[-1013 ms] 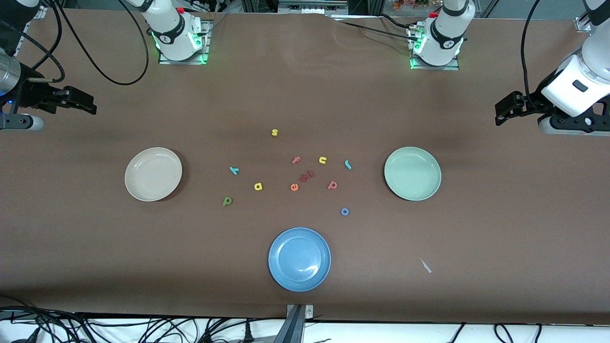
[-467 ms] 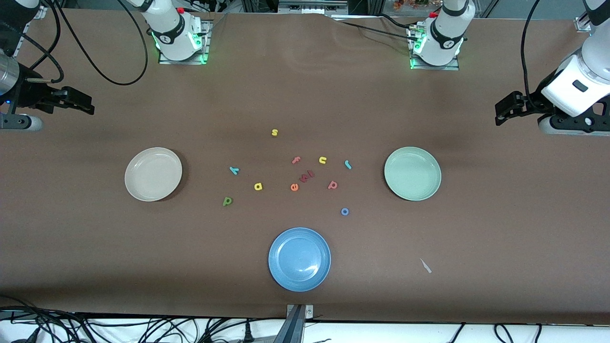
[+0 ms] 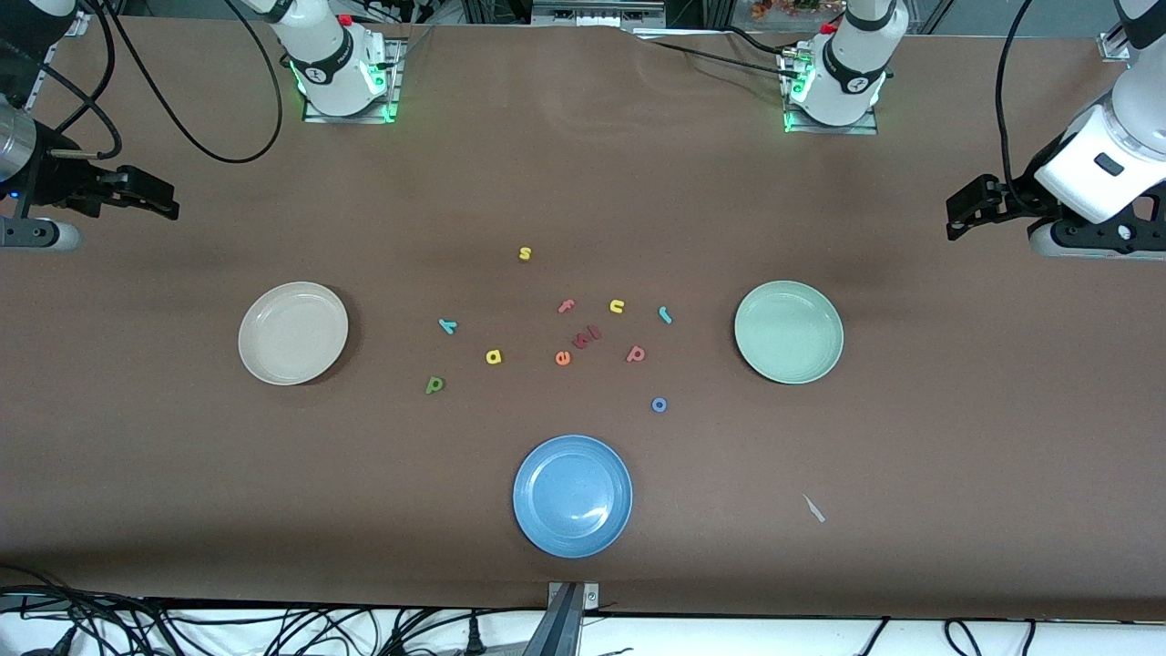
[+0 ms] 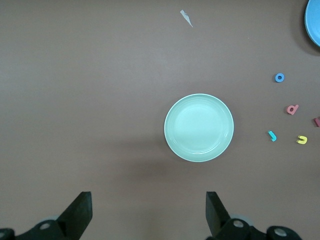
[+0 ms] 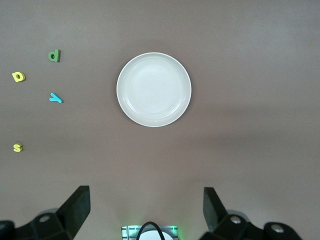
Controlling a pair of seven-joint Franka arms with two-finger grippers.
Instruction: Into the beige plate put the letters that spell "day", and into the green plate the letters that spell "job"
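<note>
Both plates, beige (image 3: 292,333) and green (image 3: 788,331), hold nothing; left pincer (image 4: 147,215) and right pincer (image 5: 145,212) wait, fingers apart, at frame edges.

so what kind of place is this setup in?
Probably a robotics lab bench, not a home or a shop. Two white arm bases are bolted onto a table under a brown cloth, loose cables trail along its edge, and small foam letters lie between three round plates like a staged sorting test.

High front camera faces the bases; wrist cameras look down
</note>
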